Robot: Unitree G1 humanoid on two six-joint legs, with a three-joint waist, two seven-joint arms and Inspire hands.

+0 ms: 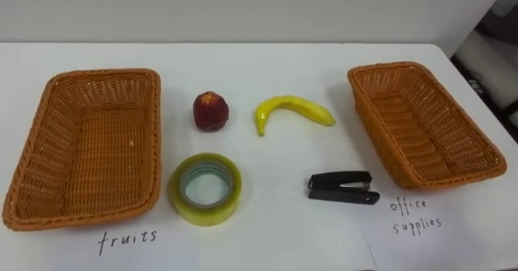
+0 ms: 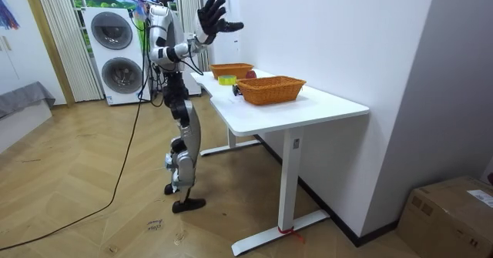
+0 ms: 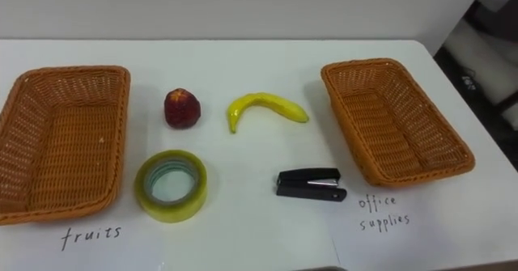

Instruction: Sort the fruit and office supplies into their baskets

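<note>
On the white table (image 1: 267, 65) lie a red apple (image 1: 210, 111), a yellow banana (image 1: 293, 109), a roll of clear yellowish tape (image 1: 205, 190) and a black stapler (image 1: 342, 187). They sit between two empty wicker baskets. The left basket (image 1: 101, 75) has "fruits" written in front of it. The right basket (image 1: 388, 67) has "office supplies" written by it. In the room view I stand at the table's long side with my right arm lifted. My right hand (image 2: 213, 15) is at head height with fingers spread. My left hand (image 2: 233, 25) points mostly down, out of sight. Both hold nothing.
The table's right edge (image 1: 477, 89) runs close behind the right basket, with floor beyond it. A wall stands along the table's far side. Two washing machines (image 2: 115, 54) are behind me in the room view, and a cardboard box (image 2: 454, 216) lies at its lower right.
</note>
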